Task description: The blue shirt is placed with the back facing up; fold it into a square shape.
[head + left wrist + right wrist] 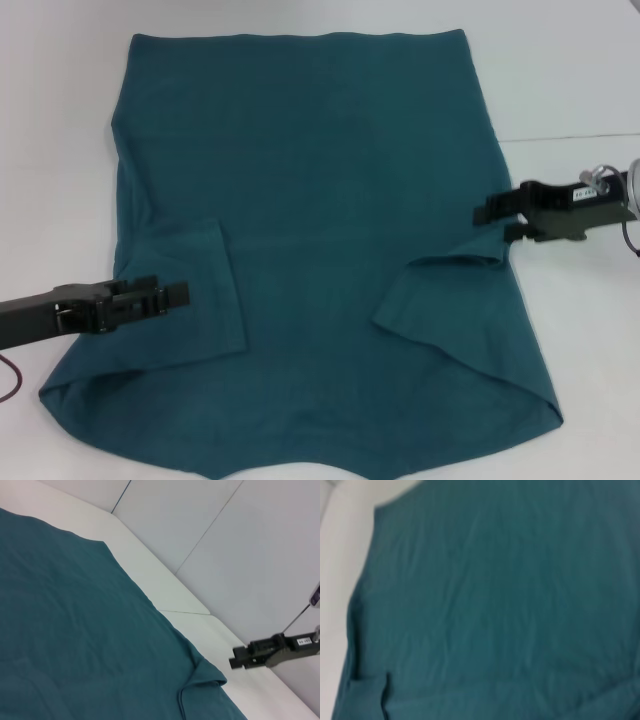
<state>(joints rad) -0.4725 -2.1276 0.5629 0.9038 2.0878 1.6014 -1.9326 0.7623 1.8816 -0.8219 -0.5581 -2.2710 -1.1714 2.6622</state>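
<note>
The left tool [175,295] hangs over the blue shirt's [330,200] folded-in left sleeve, holding nothing, though whether its fingers are parted or closed I cannot tell; the right tool [492,215] sits at the shirt's right edge just above the other folded sleeve, also gripping nothing, its fingers partly open. The shirt lies spread flat across the white bench [570,80], plain side up, soft teal cloth with faint wrinkles. Both short sleeves are turned inward over the body, making angled flaps.
</note>
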